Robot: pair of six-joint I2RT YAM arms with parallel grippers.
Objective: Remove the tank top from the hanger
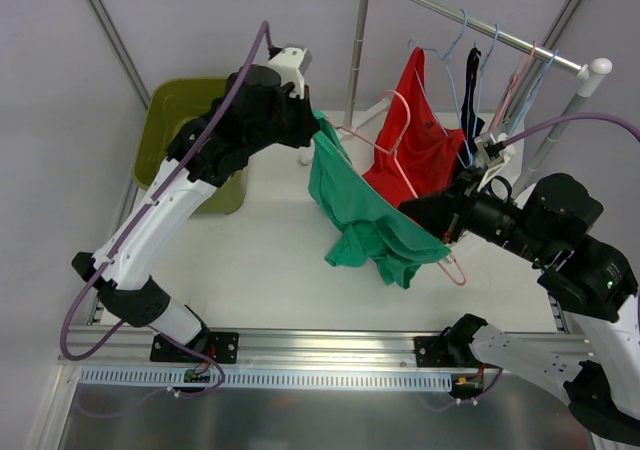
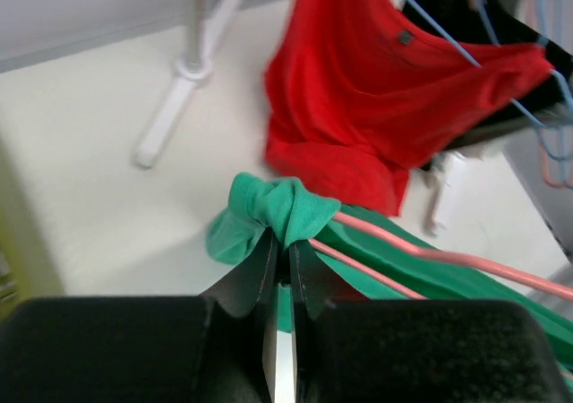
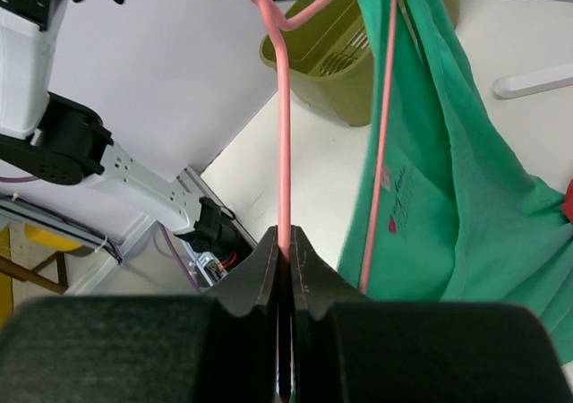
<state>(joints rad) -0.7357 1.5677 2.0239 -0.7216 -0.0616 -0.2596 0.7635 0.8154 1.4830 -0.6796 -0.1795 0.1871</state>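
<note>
Currently the top (image 1: 365, 215) is being held near the rack (image 1: 480, 28), draped on the pink hanger (image 3: 283, 107). The hanger is being clamped by the right hand (image 3: 285, 239), the bunched strap (image 2: 277, 208) pinched by the left hand (image 2: 288, 249). Ideally the strap is being drawn off the hanger's tip, away from the rack, with the hanger held steady.

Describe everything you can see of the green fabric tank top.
The green fabric tank top looks like soft knit cloth, with a small pink print showing in the right wrist view. It is draped over the thin pink hanger, and its lower part hangs down crumpled. The left gripper pinches a bunched end of it. The right gripper clamps the hanger's wire, not the cloth.
</note>
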